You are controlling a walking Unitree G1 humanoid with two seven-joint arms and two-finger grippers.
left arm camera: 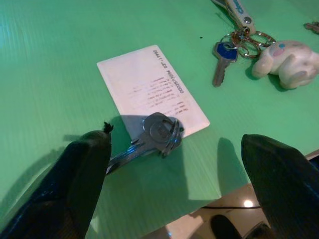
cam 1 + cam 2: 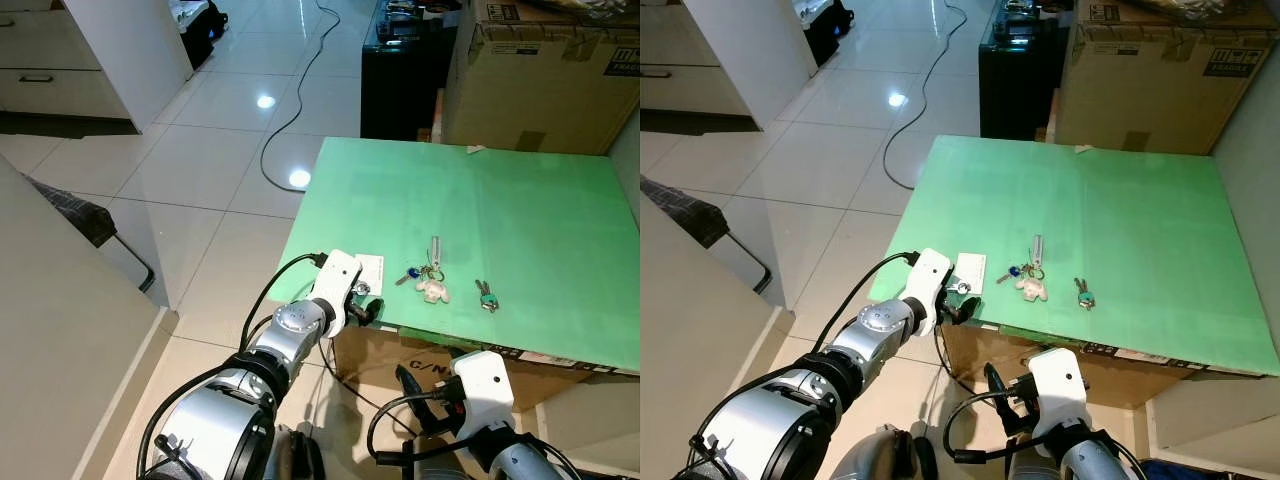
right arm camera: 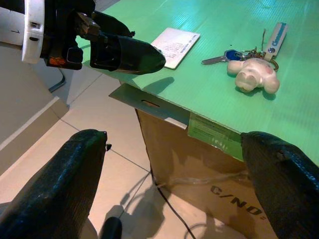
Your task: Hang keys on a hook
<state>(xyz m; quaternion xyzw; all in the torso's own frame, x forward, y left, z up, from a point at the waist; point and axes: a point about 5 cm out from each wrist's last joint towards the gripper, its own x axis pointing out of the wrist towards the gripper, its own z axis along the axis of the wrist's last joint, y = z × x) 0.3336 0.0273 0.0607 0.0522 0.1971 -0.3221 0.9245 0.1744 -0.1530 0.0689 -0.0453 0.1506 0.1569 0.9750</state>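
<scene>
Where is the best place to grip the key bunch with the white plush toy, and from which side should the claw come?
Probably the plush toy: it is the bulkiest part of the key bunch, while the blue-headed key and strap lie flat on the green board. Come from above; the open left claw is nearest.

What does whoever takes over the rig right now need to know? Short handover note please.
Left claw: open, low over the near edge of the green board, straddling a silver key that lies partly on a white card. Nothing gripped.
Right claw: open, empty, below the board's near edge beside the cardboard box.
Also on the board: key bunch with white plush charm, and a small separate key set further right.
Done: nothing picked up. Left: grasp keys, find a hook, hang them. I can't make out a hook.
</scene>
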